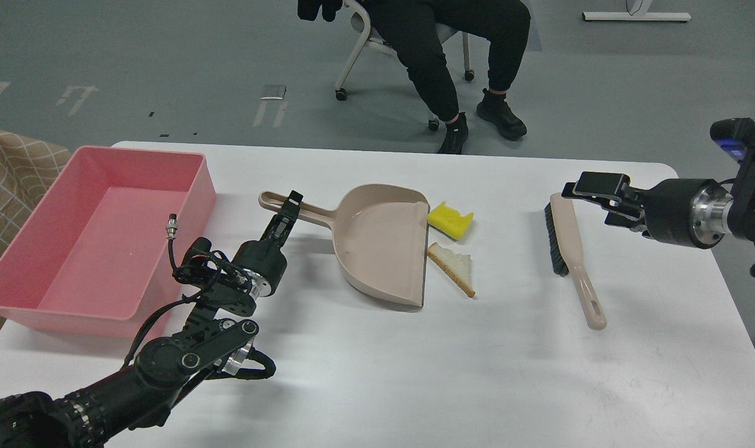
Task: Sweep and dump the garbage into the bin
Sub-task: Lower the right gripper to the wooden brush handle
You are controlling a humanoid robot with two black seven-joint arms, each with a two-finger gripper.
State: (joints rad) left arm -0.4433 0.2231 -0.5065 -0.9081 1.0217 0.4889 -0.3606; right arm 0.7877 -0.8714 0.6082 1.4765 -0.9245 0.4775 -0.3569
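Note:
The yellow sponge chunk (pixel 450 219) and the torn bread slice (pixel 453 266) lie on the white table just right of the beige dustpan's (pixel 380 242) open edge. The pink bin (pixel 97 233) stands at the table's left end and holds nothing. My left gripper (pixel 288 210) is at the dustpan's handle, seen edge-on, so its fingers cannot be told apart. My right gripper (pixel 592 200) is open and hovers well above the table, just right of the head end of the beige brush (pixel 569 239), which lies flat on the table.
A seated person's legs (pixel 452 62) and a wheeled chair are beyond the table's far edge. A checkered cloth (pixel 10 174) lies left of the bin. The table (pixel 415 373) ends close behind my right gripper.

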